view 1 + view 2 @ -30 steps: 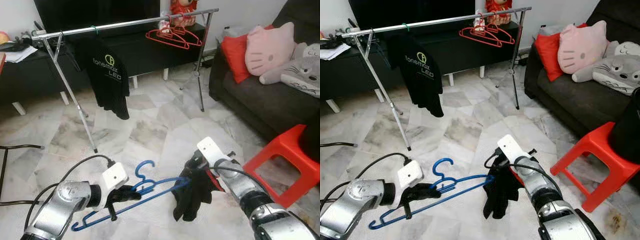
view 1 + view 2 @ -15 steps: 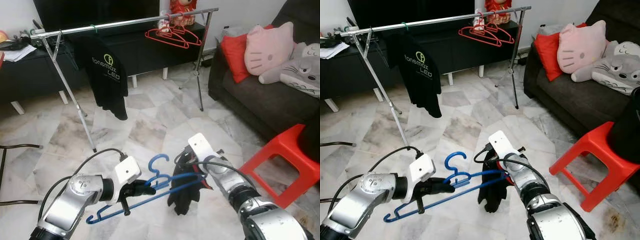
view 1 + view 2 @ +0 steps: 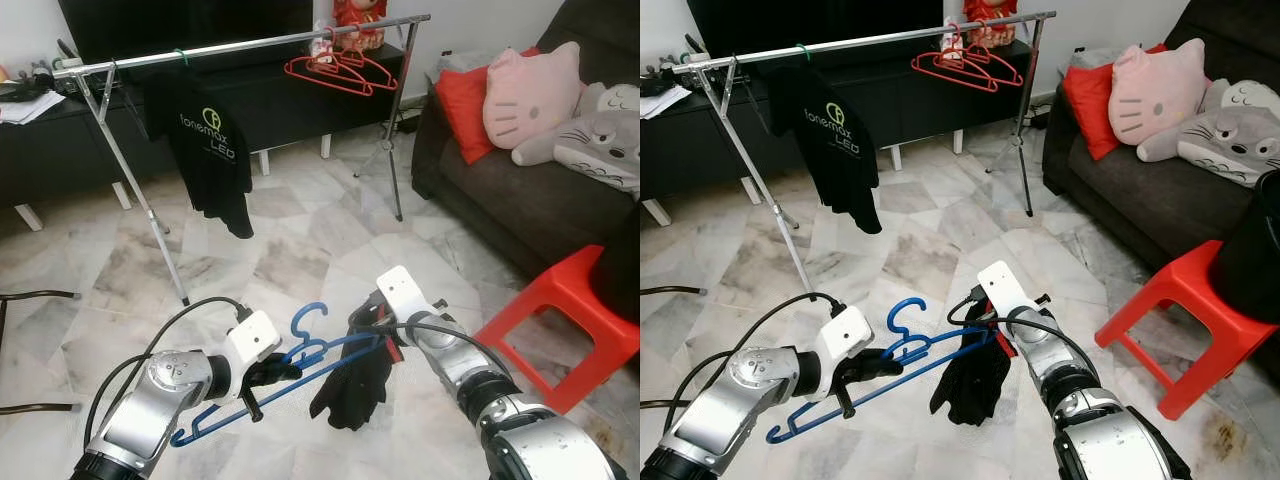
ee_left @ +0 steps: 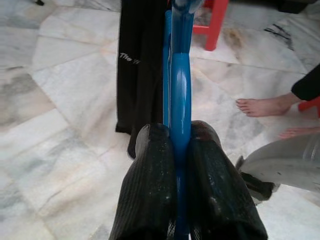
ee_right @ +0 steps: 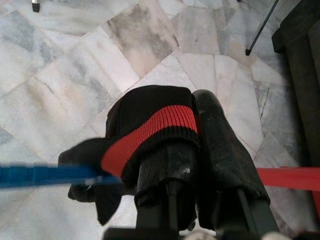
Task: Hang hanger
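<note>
Blue hanger (image 3: pixel 895 368) between both hands, garment (image 3: pixel 968 378) draped.

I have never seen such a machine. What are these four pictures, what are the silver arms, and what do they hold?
The silver arms belong to a humanoid robot that works in homes. Two pictures come from a stereo camera on its head, looking down at its own arms and a marble floor. The other two come from small cameras on its wrists, each looking along two black fingers.

The left gripper is shut on a blue hanger; the left wrist view shows the fingers pinching the blue bar. The right gripper is shut on a black garment with a red band, which drapes over the hanger's other end.

Farther back stands a metal clothes rail carrying a black T-shirt and red hangers. To the right are a dark sofa with cushions and a red stool.
</note>
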`<state>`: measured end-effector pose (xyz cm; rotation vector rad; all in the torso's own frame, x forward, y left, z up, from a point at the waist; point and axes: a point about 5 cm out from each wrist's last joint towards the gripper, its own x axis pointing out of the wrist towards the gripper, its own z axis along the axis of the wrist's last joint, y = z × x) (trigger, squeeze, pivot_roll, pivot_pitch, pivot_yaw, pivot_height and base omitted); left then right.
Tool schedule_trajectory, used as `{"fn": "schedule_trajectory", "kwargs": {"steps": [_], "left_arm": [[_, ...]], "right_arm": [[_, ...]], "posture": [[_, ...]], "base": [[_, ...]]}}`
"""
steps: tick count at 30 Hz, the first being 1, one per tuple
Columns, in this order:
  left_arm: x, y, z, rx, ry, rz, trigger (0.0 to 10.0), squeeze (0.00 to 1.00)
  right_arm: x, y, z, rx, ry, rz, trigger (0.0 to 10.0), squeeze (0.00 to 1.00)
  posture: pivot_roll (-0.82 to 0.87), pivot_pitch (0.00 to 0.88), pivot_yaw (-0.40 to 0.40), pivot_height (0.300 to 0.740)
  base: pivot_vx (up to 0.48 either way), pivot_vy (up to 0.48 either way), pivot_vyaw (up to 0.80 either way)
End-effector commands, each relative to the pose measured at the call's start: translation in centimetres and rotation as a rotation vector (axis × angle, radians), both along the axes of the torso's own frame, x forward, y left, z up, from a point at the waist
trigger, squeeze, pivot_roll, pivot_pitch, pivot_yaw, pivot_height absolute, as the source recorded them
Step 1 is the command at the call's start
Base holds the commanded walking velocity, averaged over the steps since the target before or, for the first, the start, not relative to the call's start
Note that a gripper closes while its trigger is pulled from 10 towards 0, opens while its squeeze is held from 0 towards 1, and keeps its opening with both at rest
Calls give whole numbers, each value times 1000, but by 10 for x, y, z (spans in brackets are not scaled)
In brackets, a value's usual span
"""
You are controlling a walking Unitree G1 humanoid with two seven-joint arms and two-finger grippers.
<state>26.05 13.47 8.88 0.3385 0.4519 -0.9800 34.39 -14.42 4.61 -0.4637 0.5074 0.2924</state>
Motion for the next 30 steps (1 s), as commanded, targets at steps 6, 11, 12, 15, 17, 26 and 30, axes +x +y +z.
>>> {"fn": "schedule_trajectory", "kwargs": {"steps": [6, 11, 12, 15, 17, 26, 30], "left_arm": [[9, -1, 4, -24, -62, 63, 10000, 0], [5, -10, 7, -95, -36, 41, 10000, 0], [4, -11, 7, -99, -29, 29, 10000, 0], [2, -12, 7, -98, -22, 18, 10000, 0], [3, -13, 6, -93, -28, 27, 10000, 0], [14, -9, -1, -11, -44, 161, 10000, 0], [13, -5, -9, 46, -27, 185, 10000, 0]], "right_arm": [[5, -2, 9, 28, -36, -1, 10000, 0], [1, -2, 3, 28, -18, -3, 10000, 0], [1, -3, 2, 28, -14, -6, 10000, 0], [0, -3, 1, 29, -9, -8, 10000, 0], [0, -3, 1, 33, -7, -11, 10000, 0], [-1, -3, -1, 36, -3, -18, 10000, 0], [-1, -3, -1, 36, -4, -21, 10000, 0]], "posture": [[-20, 0, -53, 740], [-22, 0, -55, 740], [-20, 0, -56, 740], [-20, 0, -56, 740], [-20, 0, -56, 740], [-18, 0, -54, 740], [-19, 0, -52, 740]], "base": [[0, 0, 0], [0, 0, 0], [0, 0, 0], [0, 0, 0], [0, 0, 0], [0, 0, 0], [0, 0, 0]]}}
